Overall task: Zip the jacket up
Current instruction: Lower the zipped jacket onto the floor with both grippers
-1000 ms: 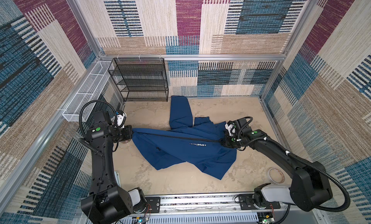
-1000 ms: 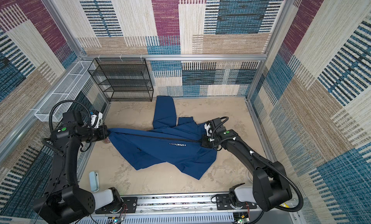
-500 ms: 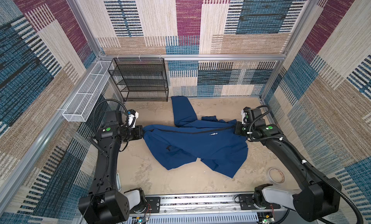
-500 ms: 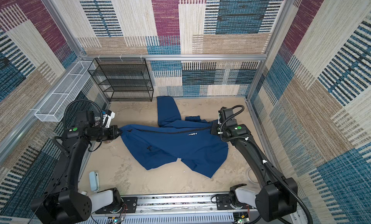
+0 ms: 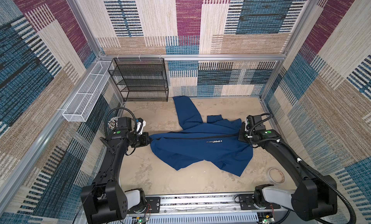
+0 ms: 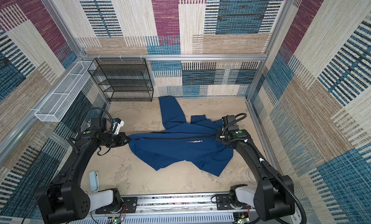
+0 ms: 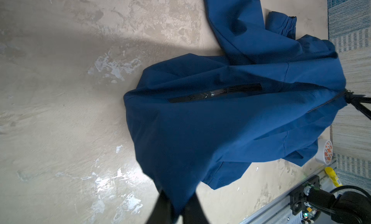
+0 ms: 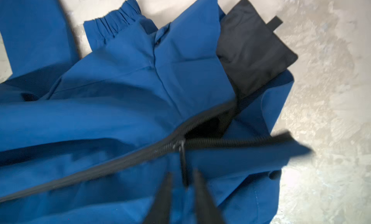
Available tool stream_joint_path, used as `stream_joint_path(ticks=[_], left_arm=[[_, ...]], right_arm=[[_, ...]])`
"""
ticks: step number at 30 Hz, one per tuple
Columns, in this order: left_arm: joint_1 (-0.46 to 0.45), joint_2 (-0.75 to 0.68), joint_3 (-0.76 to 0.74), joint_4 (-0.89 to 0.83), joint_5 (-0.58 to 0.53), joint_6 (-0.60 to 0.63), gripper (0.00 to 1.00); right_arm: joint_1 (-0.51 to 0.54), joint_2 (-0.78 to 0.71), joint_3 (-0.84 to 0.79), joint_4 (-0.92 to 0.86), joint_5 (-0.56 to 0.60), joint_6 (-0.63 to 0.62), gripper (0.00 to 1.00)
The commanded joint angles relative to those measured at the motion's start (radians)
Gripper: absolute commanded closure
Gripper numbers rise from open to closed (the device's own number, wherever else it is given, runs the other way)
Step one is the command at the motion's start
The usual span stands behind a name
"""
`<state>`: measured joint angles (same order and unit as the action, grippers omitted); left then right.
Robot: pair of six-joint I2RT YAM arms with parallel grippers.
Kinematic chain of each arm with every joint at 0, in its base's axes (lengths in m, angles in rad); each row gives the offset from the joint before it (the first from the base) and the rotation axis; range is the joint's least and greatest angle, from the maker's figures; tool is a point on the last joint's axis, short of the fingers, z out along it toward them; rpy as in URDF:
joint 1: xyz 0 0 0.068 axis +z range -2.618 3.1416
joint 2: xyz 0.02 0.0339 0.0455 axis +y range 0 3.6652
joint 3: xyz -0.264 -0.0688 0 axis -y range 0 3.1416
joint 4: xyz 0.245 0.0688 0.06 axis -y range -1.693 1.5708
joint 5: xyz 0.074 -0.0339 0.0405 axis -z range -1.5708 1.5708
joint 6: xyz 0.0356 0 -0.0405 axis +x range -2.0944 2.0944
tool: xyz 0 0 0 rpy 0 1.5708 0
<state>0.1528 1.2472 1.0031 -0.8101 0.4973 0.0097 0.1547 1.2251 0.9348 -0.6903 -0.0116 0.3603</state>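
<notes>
Right wrist view: zipper [image 8: 120, 162] nearly closed, I'm letting go.
My right gripper [image 8: 182, 172] has just parted slightly around the pull [image 8: 183, 162]; my left gripper [image 7: 177, 192] straddles the jacket [image 7: 220, 132], grip unclear, cloth stretched between both.

bright even light, jacket [image 8: 120, 116] motion-blurred nr cam

Both top views hang way up above, looking steeply down from far off, so they share basically the whole scene. Wrist cams ride right behind the left gripper [image 7: 178, 195] and right gripper [image 8: 182, 173], peering close past them at the jacket [image 7: 230, 122] just ahead.
</notes>
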Motion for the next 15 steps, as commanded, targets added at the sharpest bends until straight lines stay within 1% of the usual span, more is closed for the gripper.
stream_joint_path(ticks=[1, 2, 6, 7, 8, 12, 13, 15], left_arm=[[0.001, -0.03, -0.006, -0.004, -0.039, 0.003, 0.44], [0.001, -0.048, -0.008, -0.005, -0.064, 0.005, 0.4], [0.004, -0.119, -0.014, -0.016, -0.122, -0.012, 0.21], [0.004, -0.139, -0.015, -0.009, -0.131, -0.023, 0.12], [0.004, -0.162, -0.022, 0.005, -0.14, -0.038, 0.0], [0.004, -0.238, -0.049, 0.089, -0.154, -0.074, 0.01], [0.004, -0.263, -0.069, 0.132, -0.16, -0.084, 0.01], [0.003, -0.333, -0.146, 0.277, -0.172, -0.099, 0.01]], right_arm=[[0.0, -0.027, 0.052, -0.011, -0.01, -0.019, 0.07], [0.0, -0.047, 0.071, -0.024, 0.01, -0.023, 0.0], [-0.001, -0.07, 0.155, -0.072, 0.044, -0.042, 0.0], [-0.001, -0.065, 0.17, -0.079, 0.051, -0.044, 0.0], [-0.001, -0.062, 0.177, -0.076, 0.055, -0.046, 0.0], [0.0, -0.07, 0.15, 0.01, 0.07, -0.06, 0.0], [0.0, -0.074, 0.138, 0.049, 0.074, -0.066, 0.0], [-0.001, -0.086, 0.093, 0.147, 0.128, -0.067, 0.0]])
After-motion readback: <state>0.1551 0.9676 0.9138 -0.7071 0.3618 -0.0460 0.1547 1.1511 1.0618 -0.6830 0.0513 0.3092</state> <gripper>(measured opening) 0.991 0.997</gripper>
